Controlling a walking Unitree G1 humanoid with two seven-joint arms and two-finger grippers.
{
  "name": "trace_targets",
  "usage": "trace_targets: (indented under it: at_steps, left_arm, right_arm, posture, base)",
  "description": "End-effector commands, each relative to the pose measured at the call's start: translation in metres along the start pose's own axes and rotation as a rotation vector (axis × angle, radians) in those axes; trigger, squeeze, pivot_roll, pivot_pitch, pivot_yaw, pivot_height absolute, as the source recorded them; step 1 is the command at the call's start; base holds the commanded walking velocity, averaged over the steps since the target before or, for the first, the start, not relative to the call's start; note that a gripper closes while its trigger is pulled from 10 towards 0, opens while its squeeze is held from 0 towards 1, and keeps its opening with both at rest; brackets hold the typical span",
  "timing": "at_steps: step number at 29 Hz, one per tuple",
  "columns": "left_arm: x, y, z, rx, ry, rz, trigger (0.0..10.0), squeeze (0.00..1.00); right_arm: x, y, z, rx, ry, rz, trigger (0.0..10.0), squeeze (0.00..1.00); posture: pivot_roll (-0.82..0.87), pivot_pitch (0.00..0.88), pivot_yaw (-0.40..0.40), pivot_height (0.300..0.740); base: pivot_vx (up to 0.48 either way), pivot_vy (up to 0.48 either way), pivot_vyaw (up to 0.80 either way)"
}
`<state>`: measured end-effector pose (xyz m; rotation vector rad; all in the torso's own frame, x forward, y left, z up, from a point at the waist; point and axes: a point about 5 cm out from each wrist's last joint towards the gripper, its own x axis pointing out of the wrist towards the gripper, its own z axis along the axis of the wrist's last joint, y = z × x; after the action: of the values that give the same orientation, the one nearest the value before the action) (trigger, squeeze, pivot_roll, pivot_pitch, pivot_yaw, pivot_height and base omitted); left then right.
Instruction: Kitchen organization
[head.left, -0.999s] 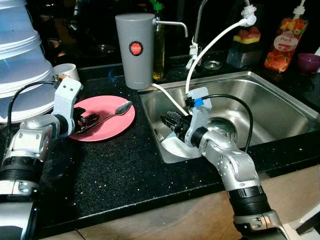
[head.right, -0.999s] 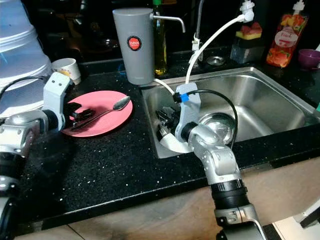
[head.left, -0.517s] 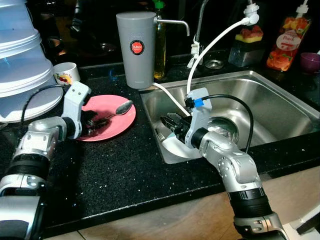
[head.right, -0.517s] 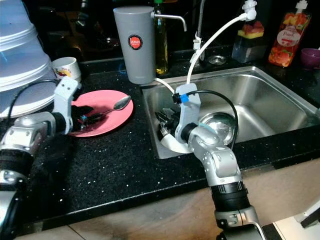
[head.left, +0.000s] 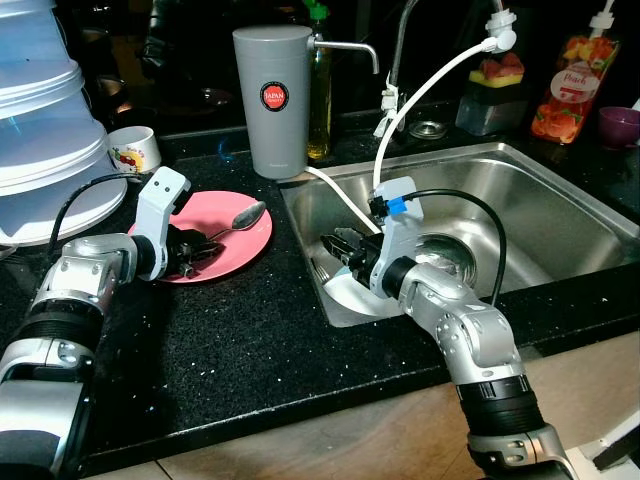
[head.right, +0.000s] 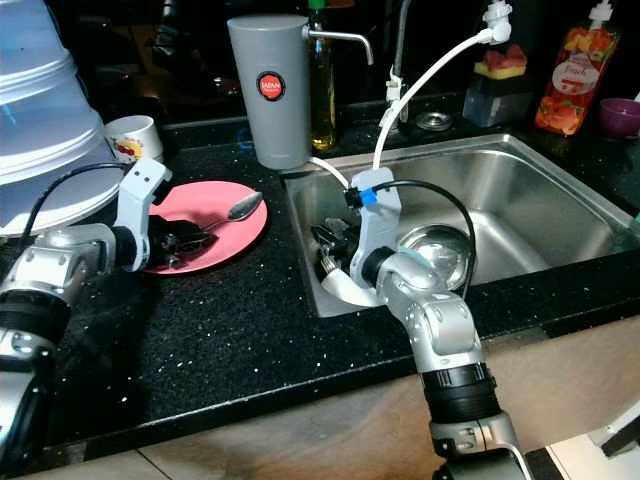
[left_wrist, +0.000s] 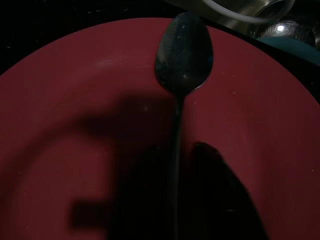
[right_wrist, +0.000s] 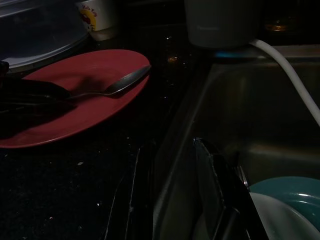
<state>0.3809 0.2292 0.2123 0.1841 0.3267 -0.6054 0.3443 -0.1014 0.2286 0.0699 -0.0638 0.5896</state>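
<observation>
The left end effector (head.left: 197, 256) sits low over the round pink plate (head.left: 240, 240) on the black speckled desk (head.left: 250, 340), its fingers apparently closing around the handle of the long metal spoon (head.left: 232, 221), likely to lift it. The right end effector (head.left: 345, 246) hangs inside the steel sink (head.left: 560, 215), fingers apart, above white and teal dishes.

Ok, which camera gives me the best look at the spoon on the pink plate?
The left wrist view: the spoon runs up its middle, bowl toward the sink, handle passing back between the left gripper's dark fingers. Both eye views show it small on the pink plate, handle end hidden by the left gripper. The right wrist view shows it dimly, side-on.
</observation>
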Motion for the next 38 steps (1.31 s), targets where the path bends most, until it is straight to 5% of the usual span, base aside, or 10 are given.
trace_targets:
  at_steps: [1, 12, 15, 16, 17, 19, 22, 30, 31, 38]
  left_arm:
    - [-0.002, 0.003, -0.022, -0.046, 0.101, 0.005, 0.0, 0.0]
    - [-0.003, 0.007, -0.013, -0.039, 0.03, 0.038, 0.0, 0.0]
    - [-0.004, 0.008, 0.005, 0.038, -0.064, 0.08, 0.0, 0.0]
    - [-0.007, 0.006, 0.033, 0.104, -0.26, 0.114, 0.0, 0.0]
    - [-0.009, 0.005, 0.041, 0.115, -0.321, 0.121, 0.0, 0.0]
    - [-0.012, -0.011, 0.066, 0.128, -0.519, 0.041, 0.0, 0.0]
    - [-0.014, -0.037, 0.08, 0.17, -0.645, -0.086, 0.0, 0.0]
    - [-0.004, -0.08, 0.074, 0.213, -0.665, -0.265, 0.0, 0.0]
    - [-0.002, -0.083, 0.071, 0.215, -0.659, -0.272, 0.0, 0.0]
    - [0.0, -0.087, 0.06, 0.228, -0.64, -0.237, 0.0, 0.0]
  right_arm:
    - [0.0, 0.0, 0.002, 0.008, -0.001, 0.002, 10.0, 0.0]
    - [0.001, -0.003, 0.004, 0.02, -0.008, -0.025, 10.0, 0.0]
    - [0.001, -0.007, 0.007, 0.04, -0.026, -0.052, 10.0, 0.0]
    - [0.001, -0.01, 0.011, 0.062, -0.053, -0.076, 10.0, 0.0]
    - [0.001, -0.011, 0.013, 0.069, -0.061, -0.084, 10.0, 0.0]
    - [0.001, -0.015, 0.018, 0.092, -0.104, -0.112, 10.0, 0.0]
    - [0.001, -0.014, 0.024, 0.141, -0.151, -0.124, 10.0, 0.0]
    - [0.006, 0.003, 0.028, 0.216, -0.189, -0.077, 10.0, 0.0]
    - [0.007, 0.006, 0.028, 0.227, -0.195, -0.075, 10.0, 1.0]
    - [0.008, 0.011, 0.031, 0.269, -0.221, -0.085, 10.0, 1.0]
  posture:
    - [0.04, 0.071, 0.077, 0.74]
    - [0.04, 0.066, 0.075, 0.74]
    - [0.03, 0.064, 0.074, 0.74]
    - [0.03, 0.064, 0.073, 0.74]
    - [0.03, 0.064, 0.073, 0.74]
    - [0.04, 0.064, 0.071, 0.74]
    - [0.04, 0.063, 0.07, 0.74]
    - [0.04, 0.06, 0.072, 0.74]
    - [0.04, 0.06, 0.072, 0.74]
    - [0.04, 0.058, 0.077, 0.74]
  base:
    - [0.0, 0.0, 0.0]
    - [0.0, 0.0, 0.0]
    - [0.0, 0.0, 0.0]
    - [0.0, 0.0, 0.0]
    - [0.0, 0.0, 0.0]
    - [0.0, 0.0, 0.0]
    - [0.0, 0.0, 0.0]
    - [0.0, 0.0, 0.0]
    - [0.0, 0.0, 0.0]
    - [0.0, 0.0, 0.0]
